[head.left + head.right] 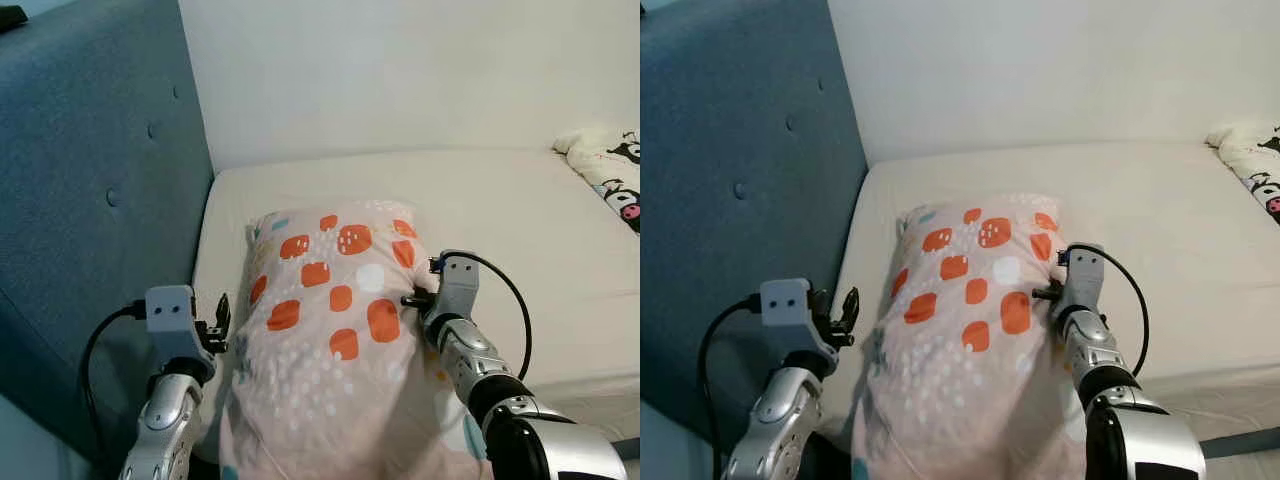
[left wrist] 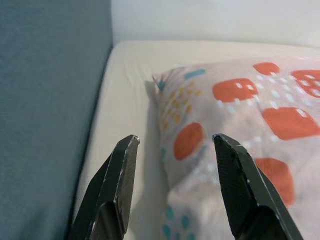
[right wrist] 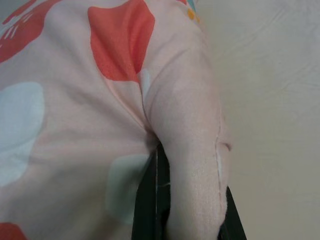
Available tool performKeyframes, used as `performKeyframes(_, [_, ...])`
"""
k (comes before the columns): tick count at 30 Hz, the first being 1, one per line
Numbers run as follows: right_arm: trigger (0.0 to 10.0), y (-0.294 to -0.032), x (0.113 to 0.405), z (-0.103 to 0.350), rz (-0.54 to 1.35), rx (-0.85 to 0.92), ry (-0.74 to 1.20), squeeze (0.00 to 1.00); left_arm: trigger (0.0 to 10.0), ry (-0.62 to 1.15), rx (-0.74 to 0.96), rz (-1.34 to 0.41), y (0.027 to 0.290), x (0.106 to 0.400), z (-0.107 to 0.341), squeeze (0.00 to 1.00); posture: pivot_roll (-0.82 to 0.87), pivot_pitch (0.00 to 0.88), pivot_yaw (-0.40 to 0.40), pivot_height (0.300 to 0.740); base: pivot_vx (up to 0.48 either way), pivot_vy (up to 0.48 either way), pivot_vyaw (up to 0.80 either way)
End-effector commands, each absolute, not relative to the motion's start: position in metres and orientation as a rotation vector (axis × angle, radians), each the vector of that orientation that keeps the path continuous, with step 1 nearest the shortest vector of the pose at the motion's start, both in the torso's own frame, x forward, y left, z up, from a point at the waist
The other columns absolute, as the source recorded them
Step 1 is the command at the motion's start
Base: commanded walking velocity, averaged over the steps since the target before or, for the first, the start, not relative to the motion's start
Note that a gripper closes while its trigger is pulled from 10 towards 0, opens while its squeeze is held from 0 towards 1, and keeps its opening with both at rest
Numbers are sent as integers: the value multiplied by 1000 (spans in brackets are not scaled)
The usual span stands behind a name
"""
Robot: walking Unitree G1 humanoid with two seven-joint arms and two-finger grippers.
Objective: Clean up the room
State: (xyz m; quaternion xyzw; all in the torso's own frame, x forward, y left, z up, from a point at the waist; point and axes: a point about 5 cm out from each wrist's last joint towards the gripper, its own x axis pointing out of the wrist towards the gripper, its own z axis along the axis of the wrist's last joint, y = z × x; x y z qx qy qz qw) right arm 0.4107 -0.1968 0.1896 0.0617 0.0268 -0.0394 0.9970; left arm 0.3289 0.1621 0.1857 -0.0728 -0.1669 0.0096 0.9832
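Pillow (image 1: 335,330) with orange patches lies on the bed (image 1: 520,230) beside the blue headboard (image 1: 90,200). Right gripper (image 3: 187,200) fingers pinch a fold of its edge, as the right wrist view shows. Left gripper (image 2: 172,165) fingers are spread wide beside the pillow, holding nothing.

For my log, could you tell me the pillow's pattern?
Pale pink pillow with orange patches; left eye view.

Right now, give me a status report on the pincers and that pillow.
Right pincer shut on the pillow edge. Left pincer open beside the pillow's other side. Pillow lies on the mattress near the headboard.
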Motion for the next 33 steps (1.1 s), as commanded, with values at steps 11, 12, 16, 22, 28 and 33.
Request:
performKeyframes(11, [10000, -208, 405, 178, -148, 180, 65, 1000, 10000, -281, -140, -251, 139, 310, 176, 0, 155, 311, -7, 594, 0, 0, 0])
performKeyframes(12, [10000, -208, 405, 176, -151, 183, 66, 1000, 10000, -274, -140, -271, 137, 308, 175, 0, 155, 311, -7, 594, 0, 0, 0])
performKeyframes(16, [10000, -213, 401, 169, -191, 200, 65, 486, 10000, -256, -153, -306, 133, 300, 173, 0, 144, 296, -10, 594, 0, 0, 0])
performKeyframes(22, [10000, -219, 394, 157, -246, 283, 31, 0, 10000, -240, -189, -315, 132, 292, 168, 0, 129, 264, -13, 594, 0, 0, 0])
performKeyframes(28, [10000, -218, 389, 151, -260, 317, -18, 0, 10000, -232, -193, -307, 136, 290, 164, 0, 115, 233, -3, 594, 0, 0, 0])
performKeyframes(33, [10000, -203, 382, 148, -195, 261, -129, 0, 10000, -204, -117, -270, 147, 285, 153, 0, 86, 196, 9, 594, 0, 0, 0])
